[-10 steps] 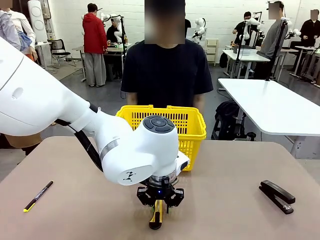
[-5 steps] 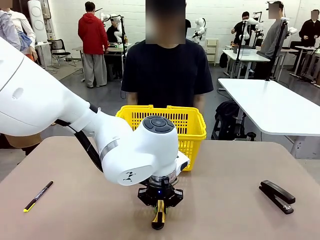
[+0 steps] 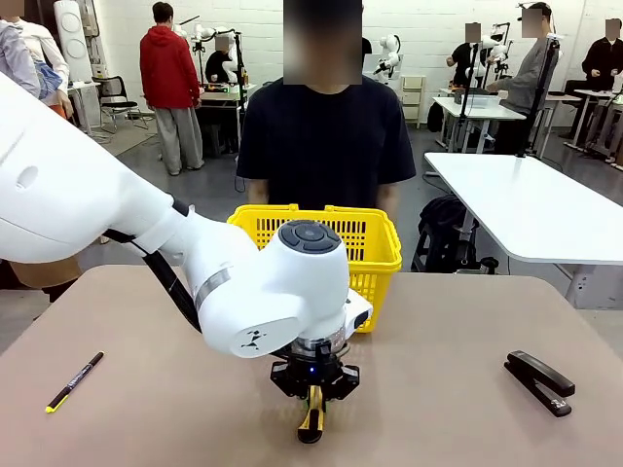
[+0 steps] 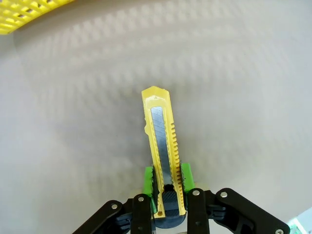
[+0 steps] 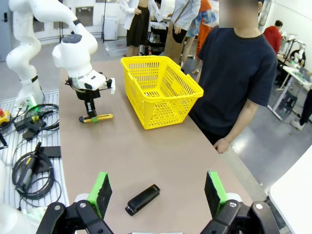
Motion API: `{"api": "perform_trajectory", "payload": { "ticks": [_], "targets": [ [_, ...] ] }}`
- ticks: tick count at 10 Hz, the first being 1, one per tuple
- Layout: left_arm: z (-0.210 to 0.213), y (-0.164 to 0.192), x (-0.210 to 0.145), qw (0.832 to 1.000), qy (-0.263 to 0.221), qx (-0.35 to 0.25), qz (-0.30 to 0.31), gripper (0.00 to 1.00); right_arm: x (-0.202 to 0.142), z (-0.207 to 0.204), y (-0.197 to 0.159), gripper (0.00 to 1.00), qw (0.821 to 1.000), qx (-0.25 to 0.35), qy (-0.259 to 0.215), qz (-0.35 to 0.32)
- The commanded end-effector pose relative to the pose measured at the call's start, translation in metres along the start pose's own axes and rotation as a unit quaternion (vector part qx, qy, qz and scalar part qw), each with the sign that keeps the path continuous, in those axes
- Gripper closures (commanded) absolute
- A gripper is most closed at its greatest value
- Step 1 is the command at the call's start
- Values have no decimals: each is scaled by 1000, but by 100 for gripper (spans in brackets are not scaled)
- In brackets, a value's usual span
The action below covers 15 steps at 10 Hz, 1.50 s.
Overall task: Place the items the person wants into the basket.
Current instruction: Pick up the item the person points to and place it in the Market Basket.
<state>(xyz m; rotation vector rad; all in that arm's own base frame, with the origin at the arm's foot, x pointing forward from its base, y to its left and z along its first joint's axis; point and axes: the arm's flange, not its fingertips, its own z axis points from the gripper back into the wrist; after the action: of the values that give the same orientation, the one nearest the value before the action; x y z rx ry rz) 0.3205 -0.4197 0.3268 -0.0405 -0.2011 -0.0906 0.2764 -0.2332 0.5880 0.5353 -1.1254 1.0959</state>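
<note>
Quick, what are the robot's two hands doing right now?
Left gripper: fingers shut on the yellow utility knife.
Right gripper: open, holding nothing.

L gripper (image 3: 311,409) w/ utility knife (image 3: 311,422): 1 s ago the knife's black end was low, close to the table, just under the jaws; now it sits a bit higher, so gripper + knife have come up slightly. Knife orientation in the jaws looks about the same as earlier, yellow body seen between the jaws. Green pads (image 4: 148,181) press on both sides of the knife near its black end, as seen in L wrist view. L arm wrist housing shifted marginally toward the basket (image 3: 375,243).

Background: person in red jacket (image 3: 167,83) moved left.
</note>
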Motion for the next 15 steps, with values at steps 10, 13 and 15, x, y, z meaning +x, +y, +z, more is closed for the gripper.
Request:
{"api": "perform_trajectory", "payload": {
  "ticks": [10, 13, 15],
  "targets": [
    [260, -20, -52, 996, -39, 53, -55, 100, 0, 1, -1, 0, 1000, -2, -11, 8],
    [266, -20, -46, 993, -57, 46, -87, 100, 0, 1, -1, 0, 1000, -2, -11, 8],
    [266, -20, -46, 993, -57, 46, -87, 100, 0, 1, -1, 0, 1000, -2, -11, 8]
  ]
}}
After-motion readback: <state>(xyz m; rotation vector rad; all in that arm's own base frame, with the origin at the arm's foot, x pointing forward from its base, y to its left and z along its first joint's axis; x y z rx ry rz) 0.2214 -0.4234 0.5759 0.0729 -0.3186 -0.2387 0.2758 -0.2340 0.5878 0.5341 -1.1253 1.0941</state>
